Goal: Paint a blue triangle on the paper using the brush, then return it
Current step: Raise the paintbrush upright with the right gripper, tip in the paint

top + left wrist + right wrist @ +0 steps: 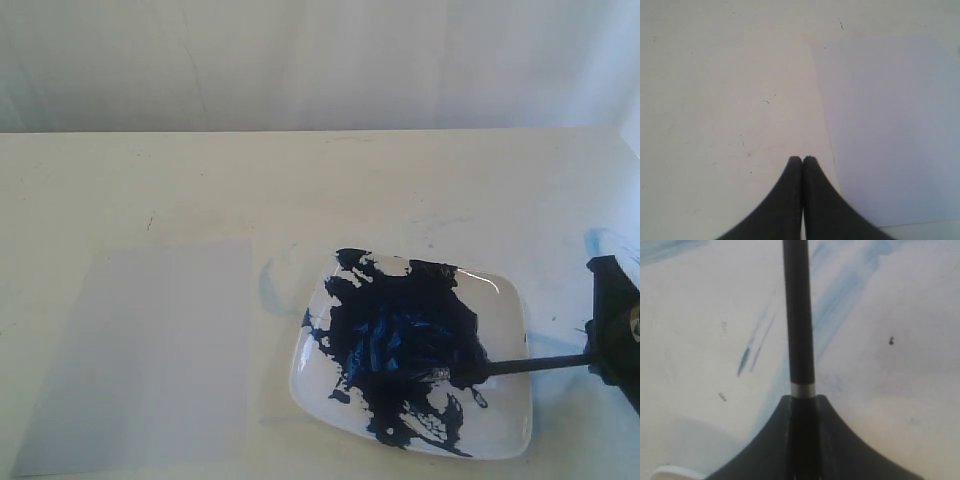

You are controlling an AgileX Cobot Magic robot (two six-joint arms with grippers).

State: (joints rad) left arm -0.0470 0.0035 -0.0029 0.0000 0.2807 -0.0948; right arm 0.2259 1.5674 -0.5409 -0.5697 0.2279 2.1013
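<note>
Pale cream table [200,180], plain white wall [300,60] behind. Surface scuffed, faint light-blue smears [268,285] beside the plate.

- Paper [150,350]: flat at lower left of the exterior view, blank. No blue triangle on it yet.
- Plate [510,330]: glossy white, lower centre-right, well apart from the paper. Most of it is covered by a dark-blue paint mass [400,340].
- Brush [530,365]: lies low across the plate, bristles sunk in the paint, handle running out over the right rim toward the right edge of the frame. Likely set there to load colour.
- Right gripper [598,350]: at the far right edge, clenched partway along the brush handle; the wrist view shows the handle pinched between the jaws. A grip that far from the bristles gives long reach but, I judge, less control at the tip.
- Left gripper [802,162]: clenched on nothing, hanging over bare table just beside the paper's edge. Possibly placed to steady the sheet.

Room: open table between plate and paper, nothing in the way. The plate rim is the one edge the brush must clear. Nothing pins the paper down, so it may slide under a wet stroke.
</note>
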